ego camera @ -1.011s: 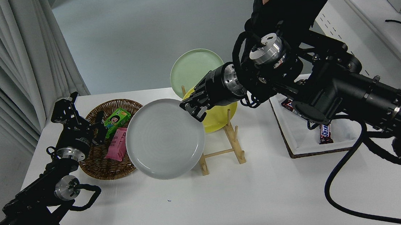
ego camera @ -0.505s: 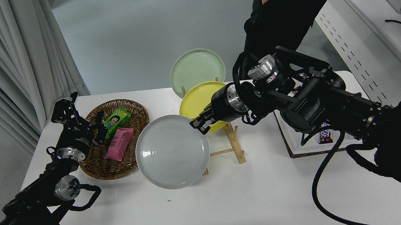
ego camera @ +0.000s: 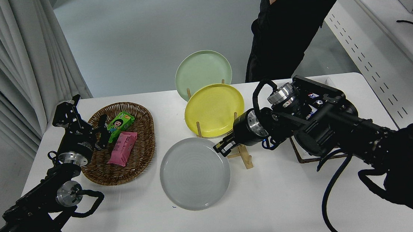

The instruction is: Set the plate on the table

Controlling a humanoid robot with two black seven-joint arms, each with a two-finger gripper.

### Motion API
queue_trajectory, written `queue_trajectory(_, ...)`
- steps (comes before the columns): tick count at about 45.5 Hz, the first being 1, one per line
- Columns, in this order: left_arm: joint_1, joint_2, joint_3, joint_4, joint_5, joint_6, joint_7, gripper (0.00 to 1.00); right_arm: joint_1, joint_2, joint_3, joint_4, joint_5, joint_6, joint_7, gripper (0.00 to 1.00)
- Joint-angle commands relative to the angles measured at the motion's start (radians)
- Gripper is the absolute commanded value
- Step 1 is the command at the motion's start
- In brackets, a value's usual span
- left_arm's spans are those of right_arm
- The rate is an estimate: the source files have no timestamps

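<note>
We see the grey plate (ego camera: pixel 194 174) low in the middle of the frame, held in the air above the white table (ego camera: pixel 267 208), just in front of the wooden rack (ego camera: pixel 240 154). The right gripper (ego camera: pixel 221 149) reaches in from the right side of the frame and pinches the plate's upper right rim, its fingers closed narrowly on that edge.

Behind it, 2 more plates stand on edge in the rack: a yellow plate (ego camera: pixel 214 110) nearer to us and a pale green plate (ego camera: pixel 202 71) above it in the frame.

At the left of the frame a wicker basket (ego camera: pixel 144 136) holds a green packet (ego camera: pixel 119 124) and a pink packet (ego camera: pixel 122 148). The left gripper (ego camera: pixel 68 115) is parked at the basket's left edge; its fingers stand apart.

At the right, mostly hidden behind the right arm, a corner of a cork-based tray (ego camera: pixel 299 156) shows. A person (ego camera: pixel 288 23) in dark trousers stands at the table's far side, at the top of the frame.
</note>
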Motion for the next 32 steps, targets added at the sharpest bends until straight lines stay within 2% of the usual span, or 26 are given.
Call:
queue_trajectory(1, 0.0, 0.0, 0.0, 0.0, 0.0, 0.001, 0.0, 1.0, -0.033, 0.001, -0.002, 0.032, 0.007, 0.0, 0.0, 0.0)
queue_trajectory(32, 0.0, 0.0, 0.0, 0.0, 0.0, 0.001, 0.0, 1.0, -0.116, 0.001, -0.011, 0.052, 0.017, 0.0, -0.002, 0.0)
